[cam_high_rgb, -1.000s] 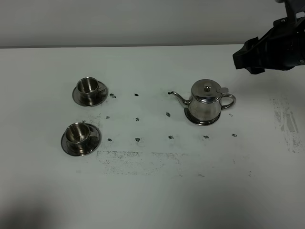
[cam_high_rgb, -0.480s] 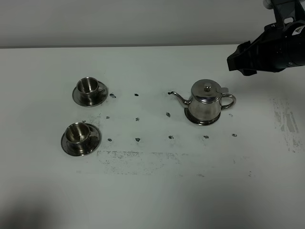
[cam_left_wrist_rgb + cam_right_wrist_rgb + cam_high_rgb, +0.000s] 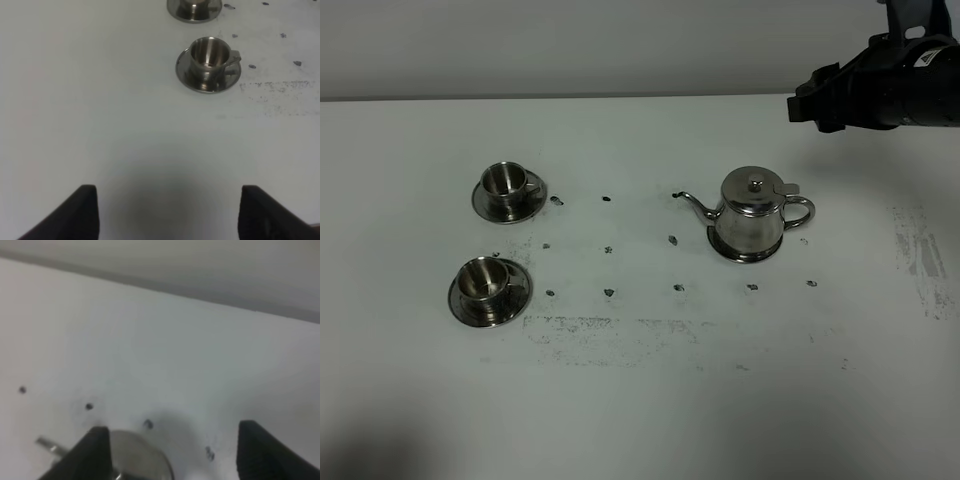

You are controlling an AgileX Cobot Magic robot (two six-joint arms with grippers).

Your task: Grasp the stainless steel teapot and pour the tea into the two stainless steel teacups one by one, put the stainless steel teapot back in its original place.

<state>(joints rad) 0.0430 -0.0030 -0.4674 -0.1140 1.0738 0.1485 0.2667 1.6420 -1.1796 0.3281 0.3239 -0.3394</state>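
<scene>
Exterior high shows the teapot [image 3: 752, 222] on its disc [image 3: 746, 257], right of the table [image 3: 650, 400] centre, with bare surface all round. The far cup [image 3: 507, 181] and near cup [image 3: 483, 280] sit well apart from it, leftward. Above the far edge the right gripper [image 3: 812, 104] hangs with jaws spread, empty. The left gripper [image 3: 167, 212] is likewise spread, near the front edge.

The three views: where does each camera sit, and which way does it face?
Exterior high: mounted high, looks down on the table; right tool shows.
Left wrist: on left arm, faces the nearer teacup; open left tool shows.
Right wrist: on right arm, looks down at the teapot; open right tool shows.
Shared: exterior and right wrist show the teapot.
</scene>
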